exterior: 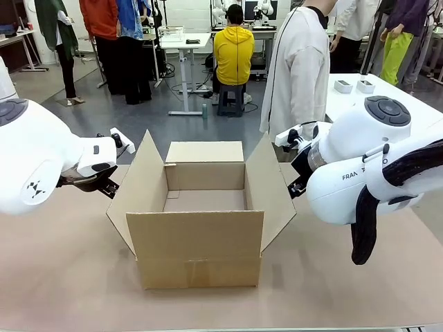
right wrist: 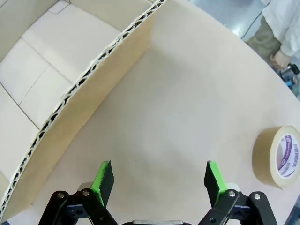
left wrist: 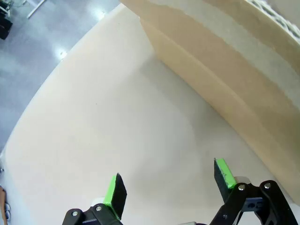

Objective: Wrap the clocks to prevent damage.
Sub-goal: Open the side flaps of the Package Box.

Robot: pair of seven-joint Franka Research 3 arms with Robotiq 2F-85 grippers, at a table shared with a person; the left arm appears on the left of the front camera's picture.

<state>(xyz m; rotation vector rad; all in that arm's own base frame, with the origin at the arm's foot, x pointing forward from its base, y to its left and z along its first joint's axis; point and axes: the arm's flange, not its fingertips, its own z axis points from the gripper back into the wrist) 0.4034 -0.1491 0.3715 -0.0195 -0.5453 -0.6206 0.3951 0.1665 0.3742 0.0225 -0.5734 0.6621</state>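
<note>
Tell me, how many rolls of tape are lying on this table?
1. The beige roll of packing tape lies on the tan table near the right gripper, away from the open brown cardboard box. Others may be hidden behind the box.

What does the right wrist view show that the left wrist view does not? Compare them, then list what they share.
Right wrist view adds: a roll of tape on the table, the inside of the cardboard box, and a person standing by. Shared: grey floor beyond the table edge, the table, the box's wall, and an open hand with green pads, the right hand or the left hand.
</note>
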